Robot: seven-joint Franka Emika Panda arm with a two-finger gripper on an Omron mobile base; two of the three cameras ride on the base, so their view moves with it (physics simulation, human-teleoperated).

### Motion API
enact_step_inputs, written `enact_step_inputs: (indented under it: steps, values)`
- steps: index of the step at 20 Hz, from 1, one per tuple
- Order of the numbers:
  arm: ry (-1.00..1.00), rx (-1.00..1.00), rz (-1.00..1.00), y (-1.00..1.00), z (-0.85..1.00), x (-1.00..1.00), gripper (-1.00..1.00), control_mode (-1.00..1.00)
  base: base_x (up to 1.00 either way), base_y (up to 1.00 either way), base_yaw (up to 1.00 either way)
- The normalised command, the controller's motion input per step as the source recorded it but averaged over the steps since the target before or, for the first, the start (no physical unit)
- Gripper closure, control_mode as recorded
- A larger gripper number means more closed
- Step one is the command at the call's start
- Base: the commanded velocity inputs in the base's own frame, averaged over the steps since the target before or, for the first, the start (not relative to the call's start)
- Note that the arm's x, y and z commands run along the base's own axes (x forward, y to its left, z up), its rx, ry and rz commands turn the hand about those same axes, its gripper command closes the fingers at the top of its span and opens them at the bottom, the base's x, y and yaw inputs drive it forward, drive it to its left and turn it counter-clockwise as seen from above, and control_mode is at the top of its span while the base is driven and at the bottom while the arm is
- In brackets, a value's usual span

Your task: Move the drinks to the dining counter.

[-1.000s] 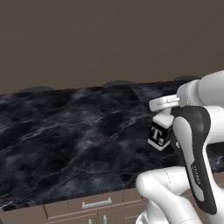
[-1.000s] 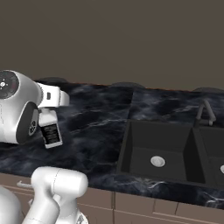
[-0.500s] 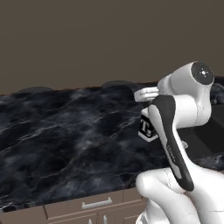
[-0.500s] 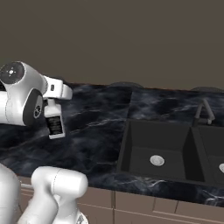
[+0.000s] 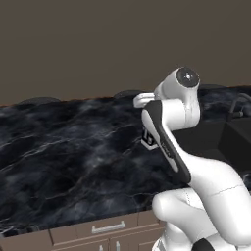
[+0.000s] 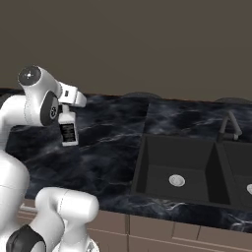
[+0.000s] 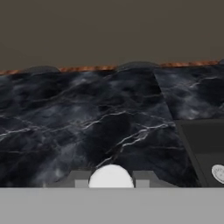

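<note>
Behind the dining counter (image 6: 113, 147) stands a plain brown wall (image 6: 147, 44), and the black marble top with white veins runs across all three views. A dark recessed sink (image 6: 177, 172) with a faucet (image 6: 230, 127) sits at the right of the right base view. The gripper (image 6: 68, 106), at the left of that view, holds the white bottle (image 6: 68, 129) by its neck, the jaws pinching it. The bottle hangs upright above the marble, left of the sink, its black label facing the camera. In the left base view the white bottle (image 5: 148, 139) is partly hidden behind the arm, near the centre. In the hand view its white cap (image 7: 111, 176) shows at the bottom centre.
</note>
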Motion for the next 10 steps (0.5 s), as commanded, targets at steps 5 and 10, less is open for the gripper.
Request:
enact_step_inputs:
  steps: [5, 10]
  values:
    - [0.0, 0.01, 0.0, 0.0, -0.55, 0.65, 1.0, -1.0, 0.0, 0.0, 0.0]
    - [0.0, 0.0, 0.0, 0.0, -0.43, 0.31, 1.0, -1.0, 0.0, 0.0, 0.0]
